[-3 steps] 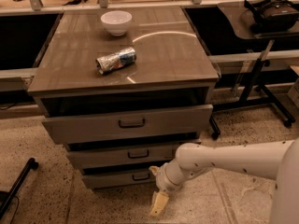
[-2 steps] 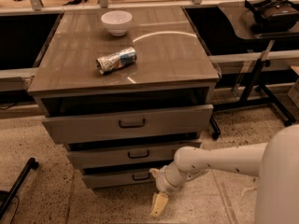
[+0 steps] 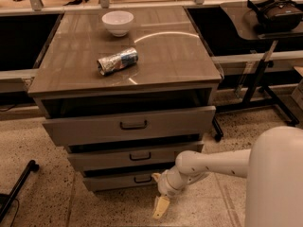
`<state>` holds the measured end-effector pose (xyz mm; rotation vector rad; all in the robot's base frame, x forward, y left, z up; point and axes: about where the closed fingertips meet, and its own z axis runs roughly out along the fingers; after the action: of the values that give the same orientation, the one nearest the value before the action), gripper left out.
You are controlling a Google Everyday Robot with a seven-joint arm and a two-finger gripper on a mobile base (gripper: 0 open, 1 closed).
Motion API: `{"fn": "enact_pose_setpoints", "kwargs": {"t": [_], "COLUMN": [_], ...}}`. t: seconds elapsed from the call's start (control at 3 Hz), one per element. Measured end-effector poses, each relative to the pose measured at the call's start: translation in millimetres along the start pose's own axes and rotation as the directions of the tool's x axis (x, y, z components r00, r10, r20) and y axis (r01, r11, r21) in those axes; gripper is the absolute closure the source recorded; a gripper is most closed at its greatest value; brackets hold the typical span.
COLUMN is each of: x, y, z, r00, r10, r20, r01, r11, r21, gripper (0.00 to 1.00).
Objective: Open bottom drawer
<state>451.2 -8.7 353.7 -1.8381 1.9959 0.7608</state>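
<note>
Spread apart and empty, the gripper (image 3: 158, 191) hangs by the bottom drawer (image 3: 113, 182), lowest of three; the surface (image 3: 165, 56) carries one bowl (image 3: 117, 21), one crumpled can (image 3: 117, 61).

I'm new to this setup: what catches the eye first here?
A white arm reaches in from the lower right, its gripper low by the floor, in front of the right half of the bottom drawer. On the cabinet top lie a can on its side and, behind it, a white bowl.

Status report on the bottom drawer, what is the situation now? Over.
End effector open, low, just right of bottom drawer pull. Pull not gripped yet. Nothing seen blocking drawer front.
</note>
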Motion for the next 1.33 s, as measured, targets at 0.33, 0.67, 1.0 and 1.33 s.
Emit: {"fn": "enact_pose_setpoints", "kwargs": {"t": [0.33, 0.67, 1.0, 1.33], "x": [11, 32, 57, 82], "y": [-12, -33, -54, -75], "z": [12, 27, 41, 54], "r00": [1.0, 0.999, 0.994, 0.991], "r10": [0.002, -0.029, -0.052, -0.05], "r20": [-0.016, -0.043, -0.094, -0.122], "r01": [-0.001, 0.032, 0.061, 0.067], "r11": [0.9998, 0.9979, 0.993, 0.988], "r21": [0.02, 0.057, 0.101, 0.139], "gripper": [0.0, 0.0, 0.0, 0.0]}}
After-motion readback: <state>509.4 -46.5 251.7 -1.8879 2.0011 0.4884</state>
